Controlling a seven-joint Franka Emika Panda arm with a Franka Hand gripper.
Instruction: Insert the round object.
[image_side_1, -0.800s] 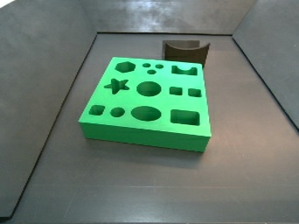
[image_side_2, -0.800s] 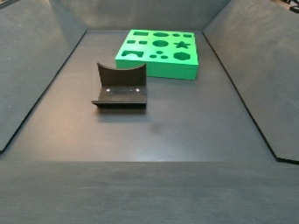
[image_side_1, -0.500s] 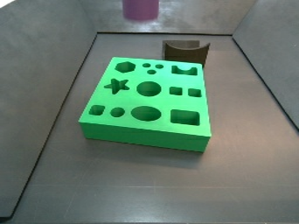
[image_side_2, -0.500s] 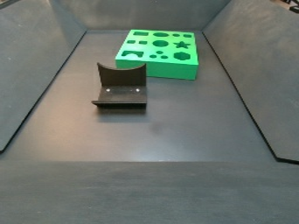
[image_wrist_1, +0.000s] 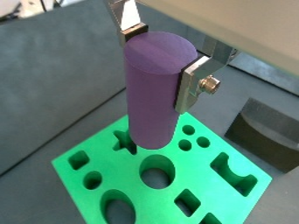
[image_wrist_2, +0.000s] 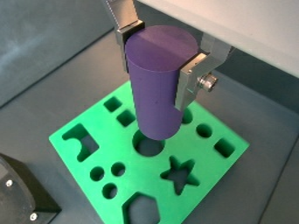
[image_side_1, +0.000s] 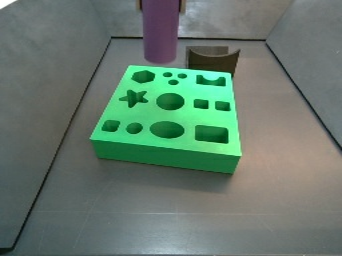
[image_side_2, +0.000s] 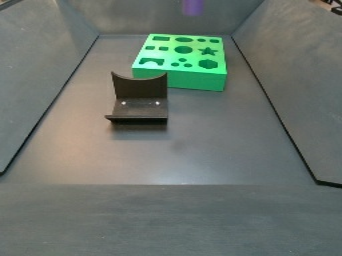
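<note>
My gripper (image_wrist_1: 162, 57) is shut on the purple cylinder (image_wrist_1: 156, 96) near its upper end and holds it upright, high above the green block (image_wrist_1: 117, 171). Both wrist views show this; in a wrist view (image_wrist_2: 160, 59) the cylinder (image_wrist_2: 156, 87) hangs over the block (image_wrist_2: 205, 179) and hides part of the round hole (image_wrist_2: 149, 146). In a side view the cylinder (image_side_1: 160, 30) hangs from the top edge above the block's (image_side_1: 187, 115) far side, well above the round hole (image_side_1: 170, 100). Its tip (image_side_2: 194, 6) barely shows in a side view. The gripper itself is out of both side views, but for its fingertips at the top edge of one.
The dark fixture (image_side_1: 211, 58) stands on the floor behind the block, also seen in a side view (image_side_2: 136, 98) and in both wrist views (image_wrist_1: 268, 136). Sloping grey walls (image_side_1: 67, 110) enclose the floor. The block has several other shaped holes.
The purple cylinder has come down into a side view from above: absent at first, then only its tip, now a long part of it. The block and fixture have not moved.
</note>
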